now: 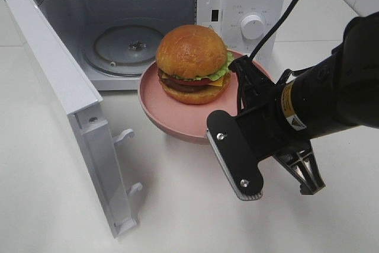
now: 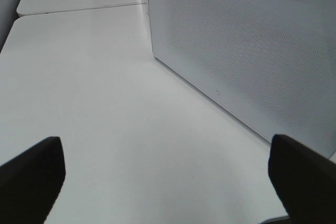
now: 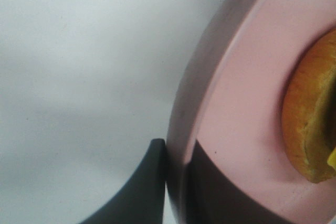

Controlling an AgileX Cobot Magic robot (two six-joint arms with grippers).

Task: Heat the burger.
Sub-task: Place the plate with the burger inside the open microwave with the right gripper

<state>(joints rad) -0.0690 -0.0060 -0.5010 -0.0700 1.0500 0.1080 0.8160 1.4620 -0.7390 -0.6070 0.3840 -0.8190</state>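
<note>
The right tool [image 3: 177,153] clamps the plate [image 1: 155,108] rim with the burger [image 1: 192,63] just beyond its tips, the left tool [image 2: 165,145] gapes idle, and that seemingly shallow bite could let the plate tip.

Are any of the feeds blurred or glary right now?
Exterior high: sharp, evenly lit, soft shadow below the pink plate. Left wrist: the left hand shows as dark blurred fingers, microwave wall fairly crisp. Right wrist: too close, plate rim and burger out of focus.
</note>
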